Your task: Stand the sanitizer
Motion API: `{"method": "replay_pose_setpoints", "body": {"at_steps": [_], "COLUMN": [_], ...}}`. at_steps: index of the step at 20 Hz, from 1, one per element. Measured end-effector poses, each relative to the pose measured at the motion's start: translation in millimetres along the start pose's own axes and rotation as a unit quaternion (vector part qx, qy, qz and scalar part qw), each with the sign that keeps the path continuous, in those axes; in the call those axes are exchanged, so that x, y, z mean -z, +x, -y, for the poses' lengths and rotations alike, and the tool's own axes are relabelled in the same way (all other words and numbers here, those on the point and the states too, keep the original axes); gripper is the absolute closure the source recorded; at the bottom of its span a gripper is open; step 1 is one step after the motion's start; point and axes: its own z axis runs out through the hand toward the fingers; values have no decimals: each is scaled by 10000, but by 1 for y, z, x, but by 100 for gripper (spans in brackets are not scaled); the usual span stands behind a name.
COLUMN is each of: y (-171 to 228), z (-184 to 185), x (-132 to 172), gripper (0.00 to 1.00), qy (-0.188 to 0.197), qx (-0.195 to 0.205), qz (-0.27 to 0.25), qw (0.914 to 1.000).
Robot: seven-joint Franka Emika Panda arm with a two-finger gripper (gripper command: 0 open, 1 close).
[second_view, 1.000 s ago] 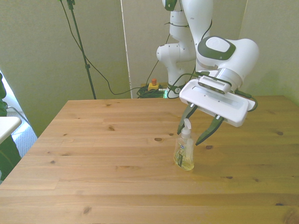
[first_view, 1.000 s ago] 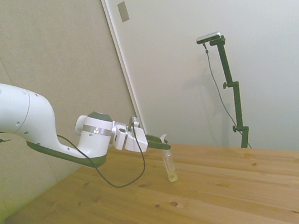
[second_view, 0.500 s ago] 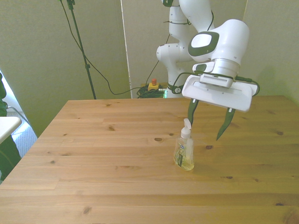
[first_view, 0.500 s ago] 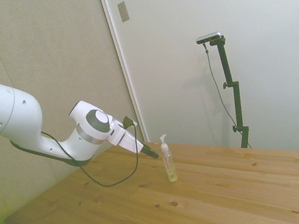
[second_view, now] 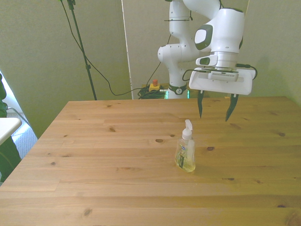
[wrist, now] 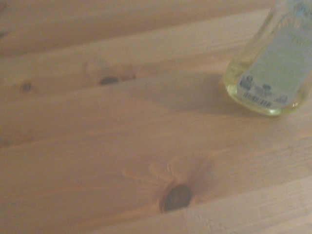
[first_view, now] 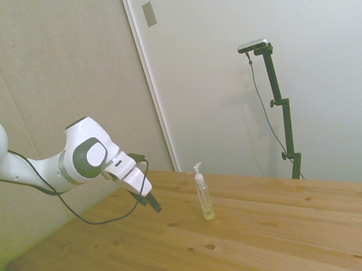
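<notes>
The sanitizer [second_view: 185, 152] is standing upright on the tabletop [second_view: 117, 165], just right of the front view's centre. The gripper [second_view: 215, 108], fingers spread and empty, is hanging apart, upper right. The standing step is judged done; only withdrawal is being called for.

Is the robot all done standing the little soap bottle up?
It looks done. The sanitizer stands upright on the table, pump on top, with nothing touching it. The gripper is open, empty and apart from the bottle, over the table between it and the robot's base. Nothing is in hand and nothing looks left to do.
</notes>
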Motion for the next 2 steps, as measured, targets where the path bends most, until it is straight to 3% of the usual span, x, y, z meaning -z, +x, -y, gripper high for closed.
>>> {"method": "replay_pose_setpoints", "body": {"at_steps": [2], "y": [6], "z": [-13], "x": [5], "gripper": [0], "qy": [-164], "qx": [332], "qz": [329], "qw": [9988]}}
